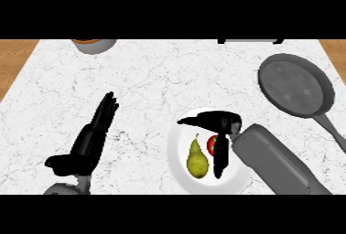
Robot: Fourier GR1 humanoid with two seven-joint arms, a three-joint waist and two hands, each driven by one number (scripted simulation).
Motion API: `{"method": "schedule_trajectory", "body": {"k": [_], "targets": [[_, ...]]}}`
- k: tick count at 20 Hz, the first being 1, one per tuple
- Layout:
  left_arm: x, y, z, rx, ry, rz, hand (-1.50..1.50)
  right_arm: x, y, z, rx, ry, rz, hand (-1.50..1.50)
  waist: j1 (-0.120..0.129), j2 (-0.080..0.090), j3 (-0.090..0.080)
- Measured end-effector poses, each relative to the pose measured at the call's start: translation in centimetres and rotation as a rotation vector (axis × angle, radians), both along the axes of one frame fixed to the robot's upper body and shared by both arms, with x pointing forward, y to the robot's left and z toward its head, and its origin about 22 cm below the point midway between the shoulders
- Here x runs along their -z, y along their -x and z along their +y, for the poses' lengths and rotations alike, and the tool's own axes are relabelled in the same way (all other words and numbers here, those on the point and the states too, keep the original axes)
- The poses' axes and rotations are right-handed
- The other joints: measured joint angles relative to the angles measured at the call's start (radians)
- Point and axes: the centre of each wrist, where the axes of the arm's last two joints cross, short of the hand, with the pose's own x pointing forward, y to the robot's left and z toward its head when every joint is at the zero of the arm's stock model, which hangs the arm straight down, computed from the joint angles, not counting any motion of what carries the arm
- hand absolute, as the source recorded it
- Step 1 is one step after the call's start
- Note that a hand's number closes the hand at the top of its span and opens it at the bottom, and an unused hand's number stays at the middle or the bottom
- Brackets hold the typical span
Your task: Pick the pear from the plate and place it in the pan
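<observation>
The pear point(197, 160) lies on the white plate point(177, 137), which sits near the front edge of the counter point(169, 77), a little right of the middle. Its long axis runs front to back: the narrow stem end points toward the far edge, the fat end toward me. My right hand point(218, 121) is over that same plate, above its far and right part, so the pear is just to the left of my hand and slightly nearer the front edge. My fingers point(192, 121) reach left across the far rim of the plate, and another dark part of the hand, probably my thumb, hangs down along the pear's right side, near it, though I cannot tell whether it touches. The hand is spread and has hold of nothing. A small red thing point(211, 144) sits between the pear and my wrist; I cannot make out what it is. My left hand point(94, 132) rests flat with straight fingers on the left part of the counter, well apart from the plate, so the right hand is plainly the nearer one. The pan point(296, 86) lies toward the far right corner, its handle pointing to the right edge. I judge the grasp should close across the pear's width, not along its length.
</observation>
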Motion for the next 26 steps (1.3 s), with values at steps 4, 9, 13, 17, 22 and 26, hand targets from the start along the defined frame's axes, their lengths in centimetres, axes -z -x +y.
{"method": "schedule_trajectory", "body": {"k": [4,9,13,17,22,26], "targets": [[0.6,0.0,0.0,-0.003,0.006,-0.005,0.0,0.7,0.2,0.4,0.004,0.021,0.01,-1.5,-0.002,0.0,0.0],[1.0,0.4,-0.4,-0.002,0.001,-0.003,0.0,1.7,0.2,0.1,0.023,0.041,0.014,-1.5,-0.003,0.0,0.0],[0.0,0.2,-0.2,0.0,0.005,0.0,0.0,2.0,-0.4,-0.1,0.043,0.021,0.019,-1.5,-0.001,-0.001,0.0],[-0.2,-0.5,-0.3,-0.005,0.004,0.001,0.0,2.7,-0.2,0.8,0.059,0.017,0.012,-1.5,-0.004,-0.004,-0.003],[0.1,-0.4,-0.8,-0.007,0.0,-0.003,0.0,3.2,-0.1,1.3,0.04,0.027,-0.001,-1.5,-0.005,-0.016,-0.006],[0.0,-0.6,-0.9,0.003,0.0,-0.002,0.0,3.8,0.0,1.4,0.012,0.053,-0.012,1.5,-0.002,-0.026,-0.009]]}}
